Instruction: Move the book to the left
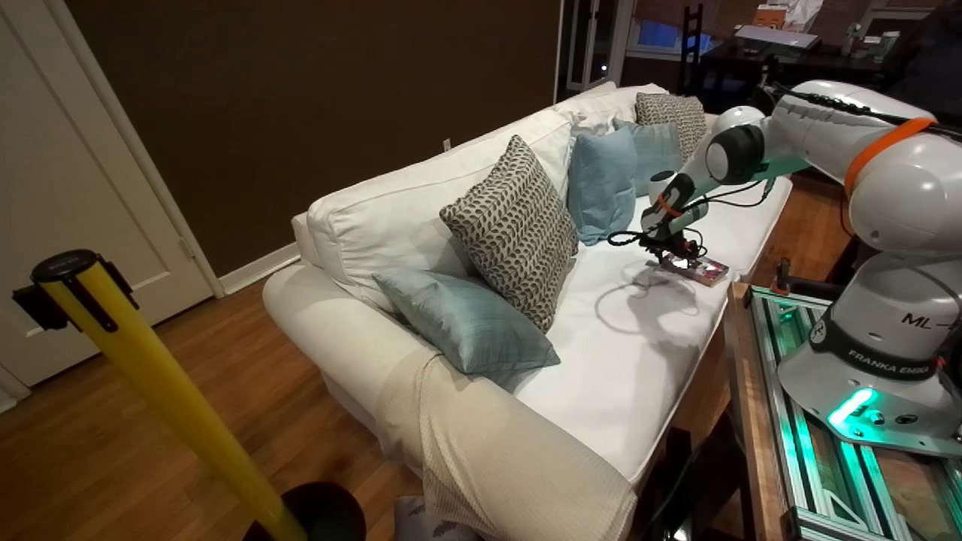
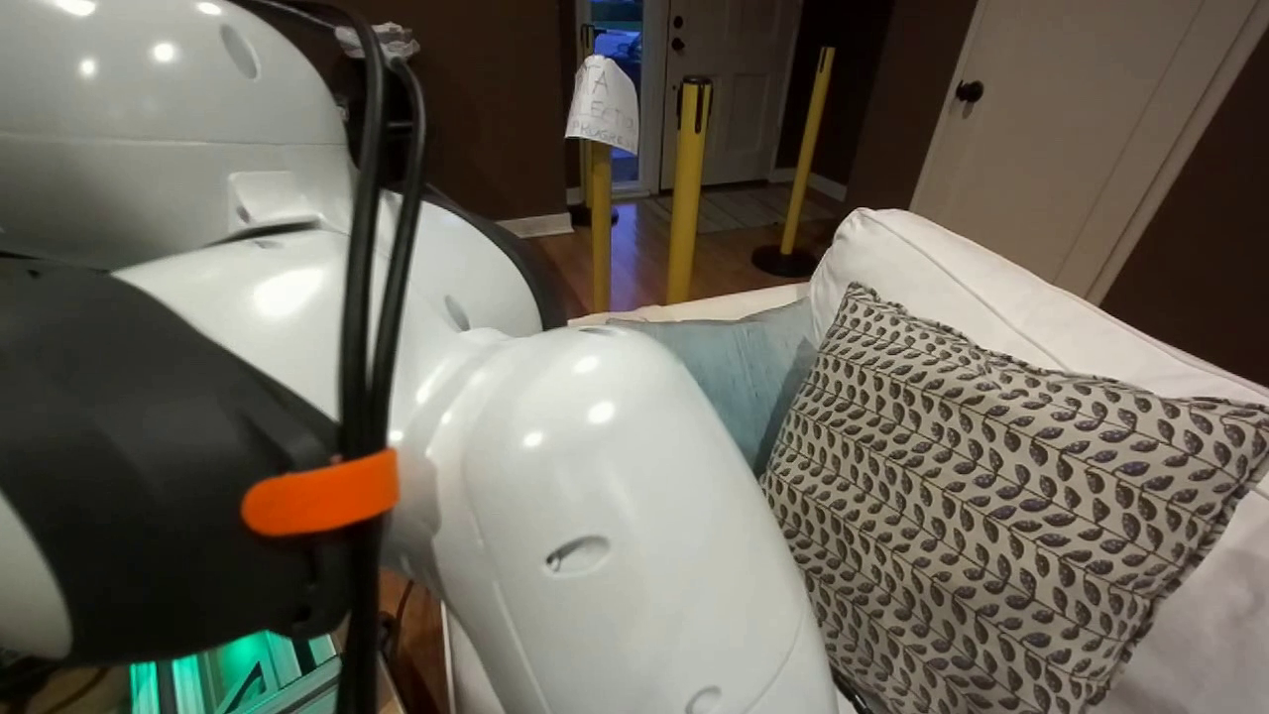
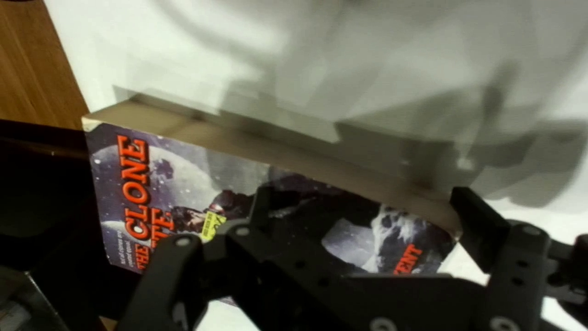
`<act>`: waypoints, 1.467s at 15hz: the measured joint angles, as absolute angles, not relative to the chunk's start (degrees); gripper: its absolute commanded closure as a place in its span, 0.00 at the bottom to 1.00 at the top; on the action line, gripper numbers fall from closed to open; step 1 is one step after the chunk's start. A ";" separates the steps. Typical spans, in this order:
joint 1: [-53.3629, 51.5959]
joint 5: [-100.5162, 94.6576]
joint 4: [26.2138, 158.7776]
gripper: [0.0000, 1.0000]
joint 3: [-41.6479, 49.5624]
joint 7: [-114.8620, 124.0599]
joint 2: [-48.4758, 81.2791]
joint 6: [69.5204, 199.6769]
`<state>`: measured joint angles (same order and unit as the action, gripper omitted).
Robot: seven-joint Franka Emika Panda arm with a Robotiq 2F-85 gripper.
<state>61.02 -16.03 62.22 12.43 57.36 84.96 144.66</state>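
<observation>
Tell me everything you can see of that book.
The book looks like a paperback: dark, starry cover with a pale moon, orange-red lettering including "THE CLONE", a yellow sticker, tan page edges. It lies closed and flat, cover up, on the white sofa seat near its front edge. The open gripper hangs over it, hiding part; whether they touch, I can't tell.

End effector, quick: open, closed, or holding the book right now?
End effector: open, fingers spread wide, not gripping the book; whether a fingertip touches it can't be told.
</observation>
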 measured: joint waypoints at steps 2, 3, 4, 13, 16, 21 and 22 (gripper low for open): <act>61.15 -16.34 61.85 0.43 12.07 57.36 84.92 144.07; 61.16 -16.40 61.54 0.47 11.92 57.36 84.91 143.64; 61.17 -16.40 61.22 0.50 11.78 57.36 84.91 143.20; 61.52 -16.41 58.19 0.96 10.92 56.87 84.91 141.48; 61.49 -16.40 57.32 0.94 10.58 55.34 84.93 141.89; 60.39 -13.60 57.56 0.94 10.44 47.84 84.94 150.28; 60.42 -13.89 58.07 0.94 9.68 46.16 84.79 152.73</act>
<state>60.42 -13.89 58.07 9.68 46.16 84.79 152.73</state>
